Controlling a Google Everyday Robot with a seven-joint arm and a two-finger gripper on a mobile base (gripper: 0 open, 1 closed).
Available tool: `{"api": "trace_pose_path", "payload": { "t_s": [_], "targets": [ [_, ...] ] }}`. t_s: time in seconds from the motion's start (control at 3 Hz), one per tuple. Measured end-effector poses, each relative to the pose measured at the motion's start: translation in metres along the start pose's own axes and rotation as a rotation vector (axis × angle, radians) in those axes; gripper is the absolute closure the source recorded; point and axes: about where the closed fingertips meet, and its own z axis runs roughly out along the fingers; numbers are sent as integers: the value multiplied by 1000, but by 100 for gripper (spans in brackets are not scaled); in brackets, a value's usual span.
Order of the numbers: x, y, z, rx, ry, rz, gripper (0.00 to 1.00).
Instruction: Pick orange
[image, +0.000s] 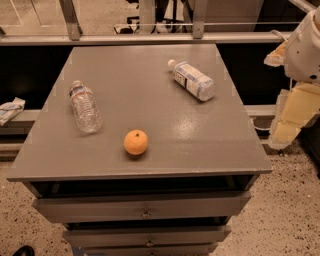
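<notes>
Orange (136, 142) on table (140, 75) front, left bottle (85, 107) and right bottle (193, 80) behind, claw (287, 125) far right

Orange fruit (136, 142), grey table (140, 75), pale yellow jaws at right

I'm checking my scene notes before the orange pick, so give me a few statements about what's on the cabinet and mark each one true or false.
1. The orange sits on the gray cabinet top, near its front edge. True.
2. Both bottles stand upright. False: the left bottle and the right bottle each lie on their sides.
3. The end effector hangs off the cabinet's right side, well apart from the orange. True.
4. The orange rests against the left bottle. False: bare surface shows between them, and the orange touches neither bottle.
</notes>
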Motion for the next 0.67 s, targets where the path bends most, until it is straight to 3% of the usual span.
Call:
{"api": "trace_pose_path", "payload": {
  "t_s": [0.67],
  "targets": [
    [-5, 1, 4, -9, -37, 14, 0]
  ]
}}
